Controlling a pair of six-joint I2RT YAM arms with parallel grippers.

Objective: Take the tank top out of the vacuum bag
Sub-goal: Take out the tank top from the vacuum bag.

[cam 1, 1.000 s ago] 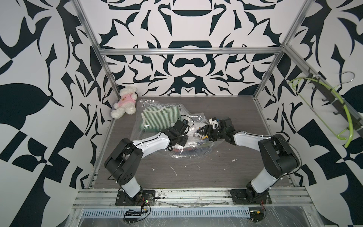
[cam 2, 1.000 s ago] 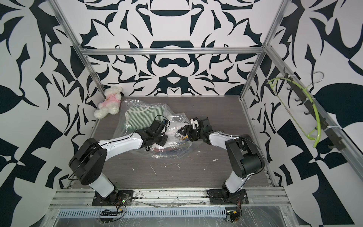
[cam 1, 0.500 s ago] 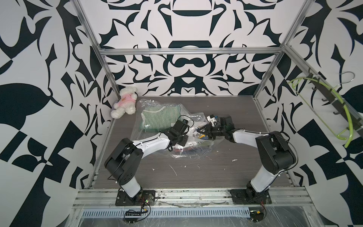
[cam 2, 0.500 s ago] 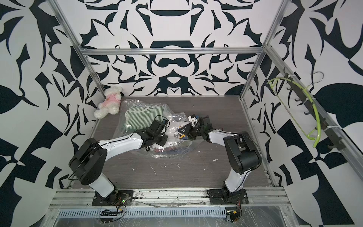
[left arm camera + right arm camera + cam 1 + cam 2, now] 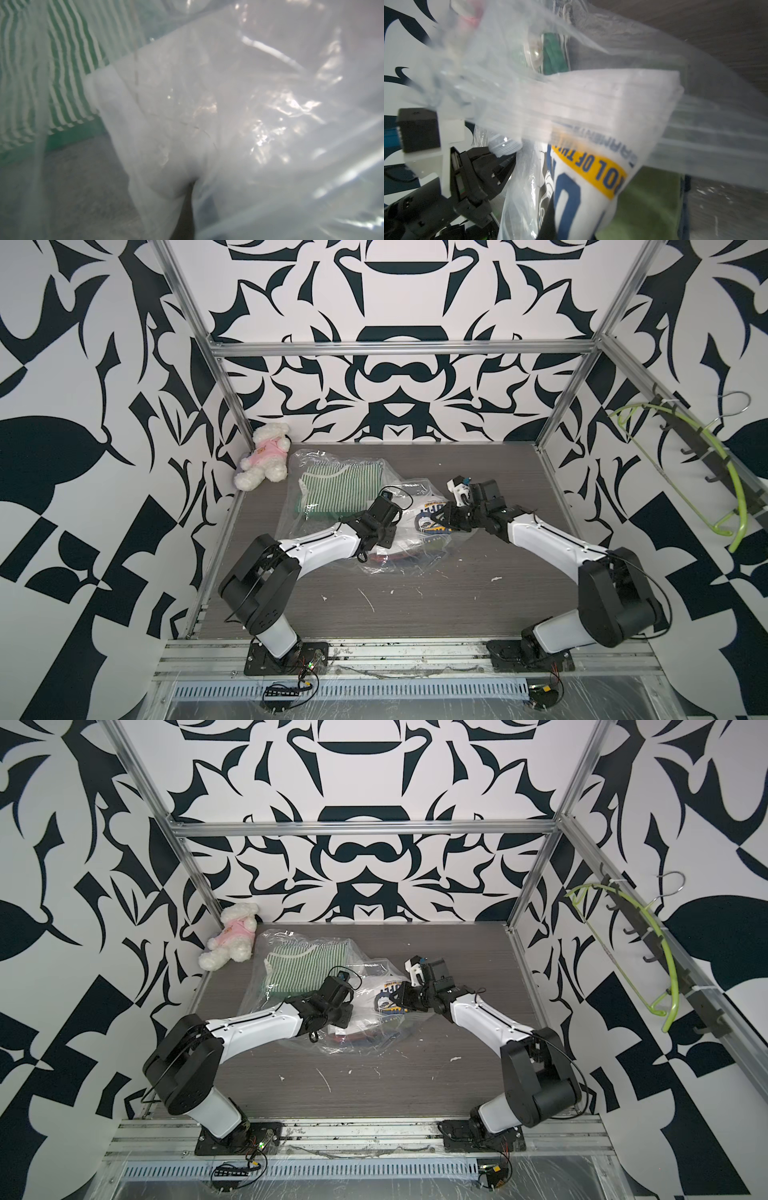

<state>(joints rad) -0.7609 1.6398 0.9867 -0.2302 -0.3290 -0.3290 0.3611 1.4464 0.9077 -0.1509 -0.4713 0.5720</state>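
Plastic film: the vacuum bag [image 5: 409, 489] is lying crumpled on the bench [image 5: 478, 597], running from near the back-left corner out to the middle. Both arms are reaching into it from the front corners.
Just changed: the right gripper [image 5: 442, 521] was gaping a second ago. It has been closing while its arm has been drawing back to the right, away from the bag's middle.
Right grip: its jaws are now pinching a printed white garment [image 5: 581, 187].
Left grip: the left gripper [image 5: 386, 533] is staying clamped as before. Film is puckering into its jaws in the left wrist view, so it seems to be holding the bag.
Tank top: going by the scooped neck, I am taking the green-and-white striped piece for the tank top [image 5: 340, 489]. It is sitting inside the bag at the back-left end, beyond the left gripper and well apart from the right one.
Meaning: the left gripper is holding the bag while the right one is pulling on the printed garment. The printed garment is coming out.
Bystander: a plush toy [image 5: 266, 456] is slumping in the back-left corner, just beside the bag.
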